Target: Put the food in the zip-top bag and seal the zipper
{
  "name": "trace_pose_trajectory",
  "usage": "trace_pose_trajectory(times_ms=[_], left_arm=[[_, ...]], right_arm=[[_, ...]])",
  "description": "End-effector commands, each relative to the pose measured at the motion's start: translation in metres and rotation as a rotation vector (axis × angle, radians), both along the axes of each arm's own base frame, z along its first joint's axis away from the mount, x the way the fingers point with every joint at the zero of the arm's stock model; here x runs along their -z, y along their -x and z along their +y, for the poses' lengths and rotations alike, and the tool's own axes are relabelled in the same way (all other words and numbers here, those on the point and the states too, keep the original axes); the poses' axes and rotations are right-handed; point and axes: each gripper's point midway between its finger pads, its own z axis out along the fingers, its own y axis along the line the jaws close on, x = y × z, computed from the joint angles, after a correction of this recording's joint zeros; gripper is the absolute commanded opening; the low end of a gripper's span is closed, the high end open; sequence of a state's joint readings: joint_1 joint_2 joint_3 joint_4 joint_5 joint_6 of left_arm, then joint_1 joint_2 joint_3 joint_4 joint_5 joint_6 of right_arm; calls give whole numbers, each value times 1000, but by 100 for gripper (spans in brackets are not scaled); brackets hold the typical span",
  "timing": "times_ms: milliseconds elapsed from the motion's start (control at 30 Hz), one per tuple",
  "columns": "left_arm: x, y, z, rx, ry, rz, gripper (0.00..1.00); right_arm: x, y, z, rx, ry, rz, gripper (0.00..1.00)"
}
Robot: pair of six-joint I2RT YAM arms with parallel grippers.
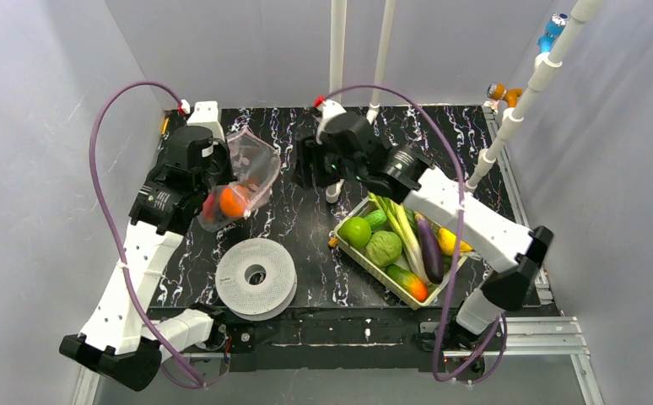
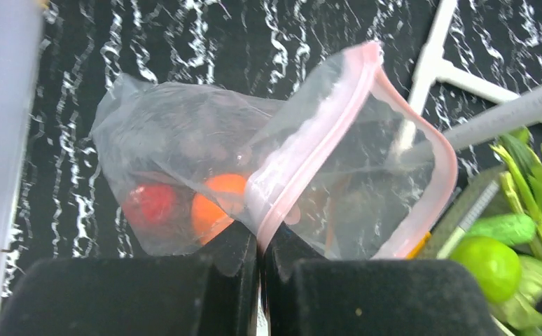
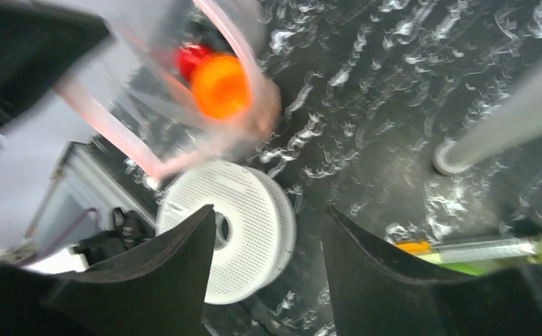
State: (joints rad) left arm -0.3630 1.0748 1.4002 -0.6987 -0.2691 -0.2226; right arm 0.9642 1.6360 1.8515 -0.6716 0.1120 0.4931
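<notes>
My left gripper (image 2: 260, 234) is shut on the pinkish zipper (image 2: 303, 150) at the mouth of the clear zip-top bag (image 1: 243, 173), holding it up at the back left. The bag's mouth gapes open toward the right. An orange (image 2: 216, 203) and a red piece (image 2: 149, 203) lie inside the bag; both show in the right wrist view, the orange (image 3: 219, 85) blurred. My right gripper (image 3: 268, 231) is open and empty, near the table's back middle (image 1: 310, 164), right of the bag. The remaining food lies in the tray: green apple (image 1: 357, 231), cabbage (image 1: 383, 248), eggplant (image 1: 429, 245), leeks (image 1: 401, 226).
A white spool (image 1: 256, 277) lies flat at the front left. The pale green tray (image 1: 388, 285) stands at the front right. Two white poles (image 1: 337, 51) rise at the back, another at the right (image 1: 526, 101). Grey walls enclose the black marbled table.
</notes>
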Motion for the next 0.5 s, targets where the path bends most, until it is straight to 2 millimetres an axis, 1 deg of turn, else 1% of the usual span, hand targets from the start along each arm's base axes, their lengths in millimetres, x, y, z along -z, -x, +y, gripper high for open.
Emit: trace_pose_trajectory(times_ms=[0,100,167,233,267,333,467], left_arm=[[-14,-15,27,-85,-133,-130,0],[12,-19,24,-72,-144,-111,0],[25,-21,24,-69,-152,-106,0],[45,-24,23,-72,-153,-91,0],[52,-25,21,-64,-147,-79,0],[59,-24,16,-48,-121,-46,0],[71,-22,4,-6,-66,-18,0]], right_arm=[[3,20,-76,87,69,-84,68],[41,22,-106,171,159,-52,71],[68,29,-125,207,208,-23,74],[94,37,-144,244,244,0,79],[99,38,-148,250,247,2,82],[115,41,-153,253,259,7,86],[142,38,-155,262,322,31,89]])
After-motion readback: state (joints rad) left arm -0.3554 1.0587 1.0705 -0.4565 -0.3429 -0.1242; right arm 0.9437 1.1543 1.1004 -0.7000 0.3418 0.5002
